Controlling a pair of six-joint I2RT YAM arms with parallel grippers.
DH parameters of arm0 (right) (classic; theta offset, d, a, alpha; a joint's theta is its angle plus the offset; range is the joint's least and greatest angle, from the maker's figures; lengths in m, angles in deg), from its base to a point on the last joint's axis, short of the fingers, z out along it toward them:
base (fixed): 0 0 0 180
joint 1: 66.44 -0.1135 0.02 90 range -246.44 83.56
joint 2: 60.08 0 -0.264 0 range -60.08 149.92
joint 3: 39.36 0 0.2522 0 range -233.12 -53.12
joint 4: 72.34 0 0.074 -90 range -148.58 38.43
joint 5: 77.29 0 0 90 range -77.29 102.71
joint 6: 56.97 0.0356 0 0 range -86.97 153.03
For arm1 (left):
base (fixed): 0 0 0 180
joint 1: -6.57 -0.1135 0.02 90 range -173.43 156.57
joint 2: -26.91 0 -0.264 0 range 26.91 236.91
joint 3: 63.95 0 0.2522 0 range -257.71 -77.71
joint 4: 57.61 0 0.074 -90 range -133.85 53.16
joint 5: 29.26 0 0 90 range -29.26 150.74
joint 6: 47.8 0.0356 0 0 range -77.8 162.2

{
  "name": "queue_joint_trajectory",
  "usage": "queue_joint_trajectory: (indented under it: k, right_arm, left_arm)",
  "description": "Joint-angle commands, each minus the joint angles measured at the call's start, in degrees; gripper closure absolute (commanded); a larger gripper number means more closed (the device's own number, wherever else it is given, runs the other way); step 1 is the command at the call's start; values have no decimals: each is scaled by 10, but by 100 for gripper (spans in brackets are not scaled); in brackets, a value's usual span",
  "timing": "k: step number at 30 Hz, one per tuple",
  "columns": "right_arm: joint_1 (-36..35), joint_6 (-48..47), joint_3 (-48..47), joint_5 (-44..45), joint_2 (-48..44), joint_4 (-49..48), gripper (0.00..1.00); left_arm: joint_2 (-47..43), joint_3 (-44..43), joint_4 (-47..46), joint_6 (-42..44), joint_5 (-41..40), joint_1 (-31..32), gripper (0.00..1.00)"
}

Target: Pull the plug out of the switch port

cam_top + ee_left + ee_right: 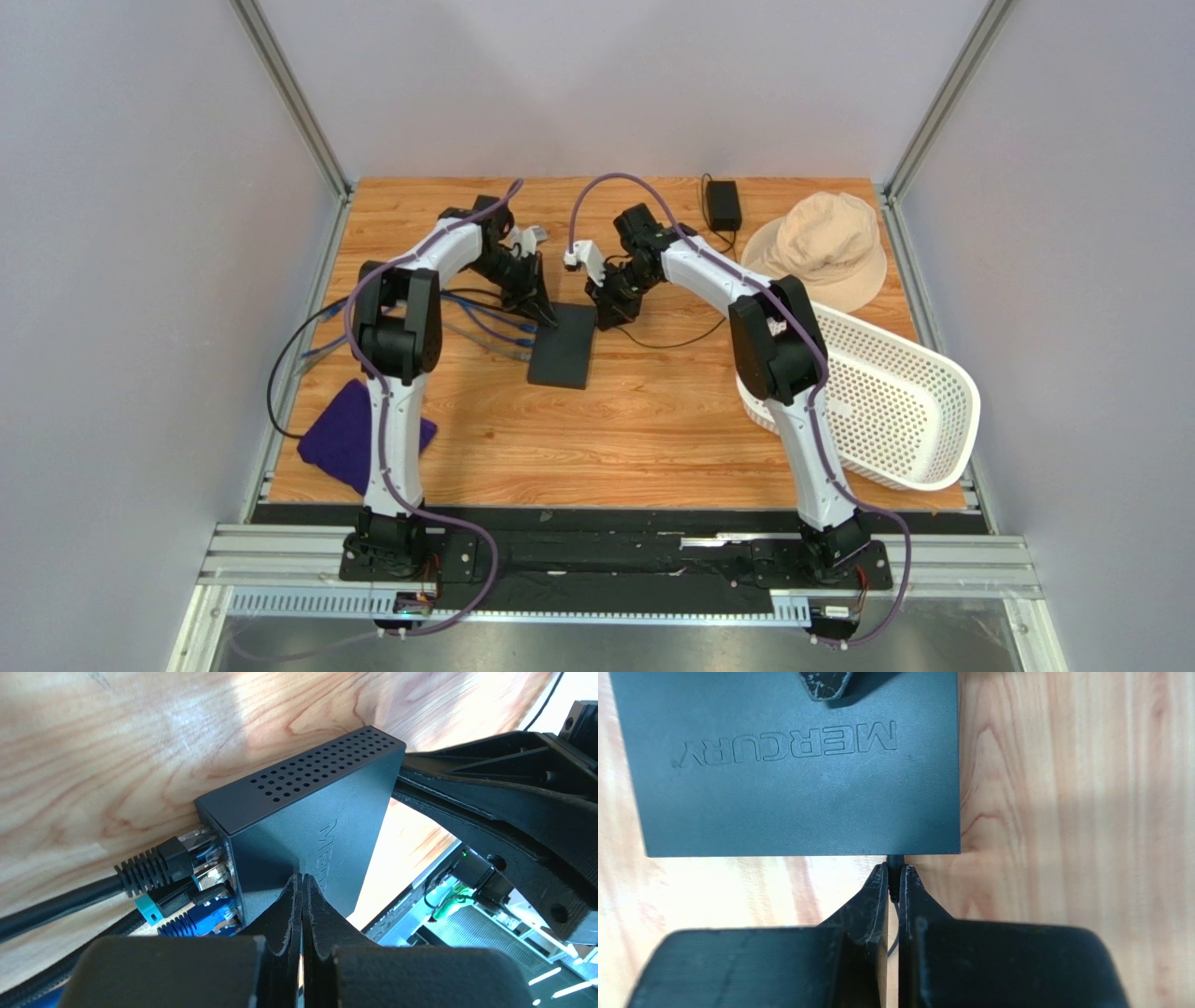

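The flat black switch (561, 346) lies mid-table, marked MERCURY on top (794, 763). On its socket side (217, 875) sit a black network plug (158, 866) and a blue one (193, 922). My left gripper (302, 879) is shut and empty, its tips resting on the switch's top face; it also shows in the top view (544, 311). My right gripper (894, 871) is at the opposite side of the switch, shut on a small black plug (895, 861) that still meets the switch's edge. A thin black cable runs back between its fingers. In the top view the right gripper (613, 311) is at the switch's far right corner.
A small black power-adapter brick (724, 205) lies at the back. A beige hat (821, 245) and a white mesh basket (884, 399) are on the right. A purple cloth (351, 427) lies front left. Black and blue cables (484, 315) trail left from the switch.
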Motion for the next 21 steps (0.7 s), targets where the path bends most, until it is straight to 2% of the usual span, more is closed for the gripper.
queue_joint_trajectory:
  k: [1,3,5,7,9,11,14,18,21]
  right_arm:
    - [-7,115,12,-63,9,48,100]
    - [-5,157,19,-69,15,39,100]
    - [-8,206,58,-21,-1,-23,100]
    - [-17,246,87,111,-20,-90,100]
    - [-44,234,147,286,-56,-147,100]
    - [-51,215,186,332,-80,-214,100]
    - [-52,181,169,344,-76,-235,100]
    - [-61,45,183,345,-77,-265,100]
    - [-66,6,204,353,-82,-277,100]
  left_arm:
    - [26,-2,-2,9,-106,4,100]
    - [27,-4,0,9,-112,7,100]
    - [27,-6,3,12,-118,11,100]
    - [28,-5,5,12,-121,13,100]
    - [30,-9,8,15,-125,18,100]
    - [30,-8,9,17,-126,19,100]
    - [32,-5,9,18,-121,20,100]
    - [33,-6,11,23,-116,20,100]
    - [33,-5,11,24,-114,20,100]
